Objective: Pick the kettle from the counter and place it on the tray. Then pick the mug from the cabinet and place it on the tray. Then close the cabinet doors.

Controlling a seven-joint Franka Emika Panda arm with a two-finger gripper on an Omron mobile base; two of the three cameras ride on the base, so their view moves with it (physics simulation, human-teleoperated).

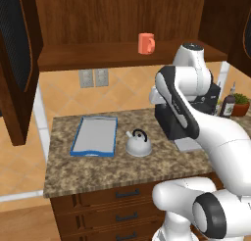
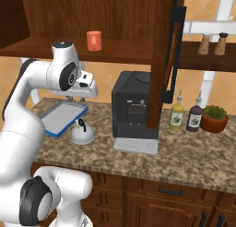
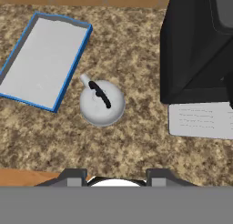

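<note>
Below the tool [image 3: 116, 175], in the hand view, the kettle [image 3: 101, 102] stands on the table [image 3: 136, 145] — ahead of the fingertips and slightly off to one side, just beside the tray [image 3: 13, 98] but apart from it. Its black handle runs diagonally across the dome, so the jaws probably need turning to straddle it. Nothing is held; how wide the jaws stand I cannot tell.

Speckled granite surface [image 1: 98, 174], blue-rimmed tray [image 1: 94, 135] left of kettle [image 1: 138, 143], black coffee machine [image 2: 132, 110] right of kettle, bottles [image 2: 177, 116] and potted plant [image 2: 214, 118] further right.
</note>
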